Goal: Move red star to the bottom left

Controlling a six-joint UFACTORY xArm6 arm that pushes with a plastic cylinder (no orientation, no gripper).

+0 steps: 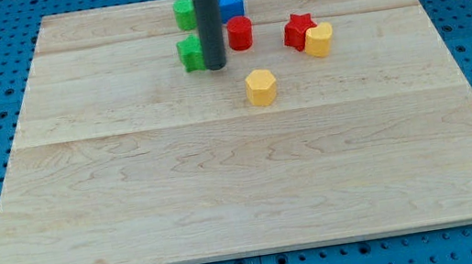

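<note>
The red star point(298, 30) lies near the view's top, right of centre, touching a yellow block point(318, 40) on its right. My tip point(216, 66) is left of the star, between a green block point(191, 53) on its left and a red cylinder point(240, 32) on its right. The rod hides part of the green block. The tip is well apart from the red star.
A second green block point(185, 11) and a blue block point(231, 5) sit at the view's top behind the rod. A yellow hexagon point(260, 87) lies below and right of the tip. The wooden board point(245, 195) rests on a blue pegboard.
</note>
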